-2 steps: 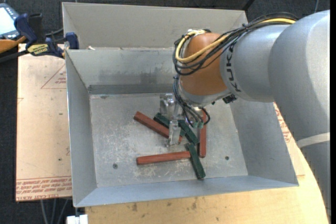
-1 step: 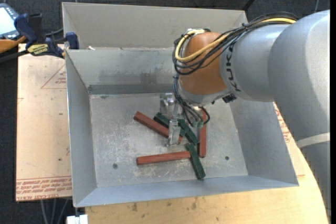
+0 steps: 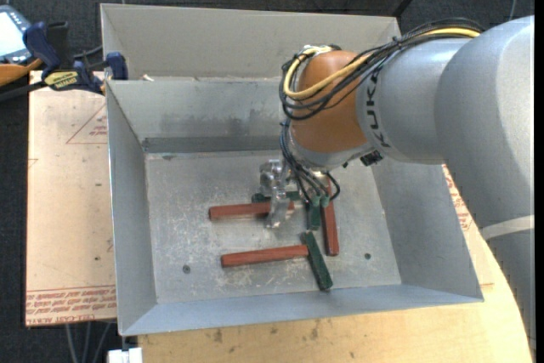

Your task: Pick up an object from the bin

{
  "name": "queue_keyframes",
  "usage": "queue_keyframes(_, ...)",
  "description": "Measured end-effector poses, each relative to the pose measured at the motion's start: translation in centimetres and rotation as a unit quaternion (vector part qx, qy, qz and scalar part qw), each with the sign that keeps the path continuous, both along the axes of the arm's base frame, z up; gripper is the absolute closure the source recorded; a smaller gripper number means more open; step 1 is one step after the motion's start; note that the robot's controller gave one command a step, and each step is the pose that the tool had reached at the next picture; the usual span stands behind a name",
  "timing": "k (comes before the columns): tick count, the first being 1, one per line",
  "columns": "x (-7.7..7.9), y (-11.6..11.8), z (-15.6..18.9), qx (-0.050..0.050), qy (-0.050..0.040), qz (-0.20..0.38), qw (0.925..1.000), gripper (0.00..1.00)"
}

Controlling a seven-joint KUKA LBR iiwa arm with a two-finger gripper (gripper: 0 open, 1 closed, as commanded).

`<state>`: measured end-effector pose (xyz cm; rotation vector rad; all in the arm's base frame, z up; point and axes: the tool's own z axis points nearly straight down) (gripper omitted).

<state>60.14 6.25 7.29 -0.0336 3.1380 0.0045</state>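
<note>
Grey scratched bin (image 3: 170, 183) holds reddish sticks (image 3: 234, 212) under the end effector (image 3: 276, 204); its grip cannot be told.

A red-brown stick (image 3: 259, 258) lies against a dark green stick (image 3: 320, 265)

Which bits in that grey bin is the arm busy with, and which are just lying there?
In hand: gripper; upper red-brown bar under it.
Lying about: lower red-brown bar; right-hand red-brown bar; dark green bar.
</note>
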Motion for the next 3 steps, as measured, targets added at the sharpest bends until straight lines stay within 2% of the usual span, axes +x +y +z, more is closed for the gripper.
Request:
queue_keyframes(1, 0.1, 0.1, 3.1, 0.0, -0.0012, 0.0, 1.0, 1.0)
queue_keyframes(3, 0.3, 0.1, 4.2, 0.0, 0.0002, 0.001, 1.0, 1.0)
